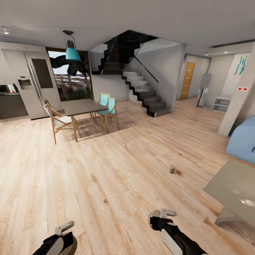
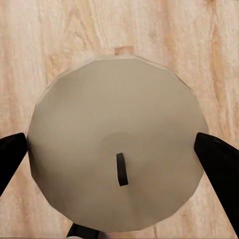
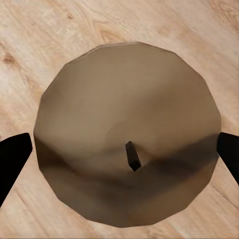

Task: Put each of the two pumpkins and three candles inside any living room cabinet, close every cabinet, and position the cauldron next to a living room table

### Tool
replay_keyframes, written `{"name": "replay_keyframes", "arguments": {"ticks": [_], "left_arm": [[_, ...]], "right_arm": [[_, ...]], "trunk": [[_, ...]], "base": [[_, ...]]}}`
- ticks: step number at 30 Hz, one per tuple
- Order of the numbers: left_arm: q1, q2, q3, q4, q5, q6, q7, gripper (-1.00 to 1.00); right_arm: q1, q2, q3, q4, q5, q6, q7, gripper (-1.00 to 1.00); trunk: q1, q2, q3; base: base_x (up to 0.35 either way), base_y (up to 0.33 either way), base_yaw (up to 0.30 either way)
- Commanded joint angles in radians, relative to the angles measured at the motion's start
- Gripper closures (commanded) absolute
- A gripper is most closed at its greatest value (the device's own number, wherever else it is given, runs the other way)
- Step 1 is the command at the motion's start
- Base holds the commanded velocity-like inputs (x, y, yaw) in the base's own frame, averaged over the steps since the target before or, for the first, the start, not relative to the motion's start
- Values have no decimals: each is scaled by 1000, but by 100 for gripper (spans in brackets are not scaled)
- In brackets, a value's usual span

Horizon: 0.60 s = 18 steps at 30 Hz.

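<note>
A cream candle (image 2: 114, 99) with a short dark wick sits between my left gripper's (image 2: 117, 152) black fingers (image 2: 11, 157), which press on its sides above the wood floor. My right gripper (image 3: 124, 149) holds a browner candle (image 3: 124, 89) the same way. Both arms reach in from the near edge of the head view, the left arm (image 1: 58, 242) and the right arm (image 1: 177, 237). A third candle (image 1: 171, 169) stands upright on the floor ahead of the right arm. The grey glossy table (image 1: 230, 187) is at the right.
A blue sofa (image 1: 244, 141) and a white pillar (image 1: 239, 102) stand beyond the grey table. A dining table (image 1: 81, 106) with several chairs is at the far left, next to a fridge (image 1: 32, 81). Stairs (image 1: 145, 92) rise at the back. Wood floor lies between.
</note>
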Motion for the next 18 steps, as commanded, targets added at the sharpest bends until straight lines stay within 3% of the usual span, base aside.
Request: {"name": "replay_keyframes", "arguments": {"ticks": [1,18], "left_arm": [[-1,1,-7,-1,7,1,9,100],[-1,-1,-10,-1,7,1,9,100]], "right_arm": [[-1,-2,7,-3,-5,4,-9,100],[-1,-2,7,-3,-5,4,-9,100]], "trunk": [[0,-1,-1],[0,-1,-1]], "base": [[0,0,290],[0,0,290]]}}
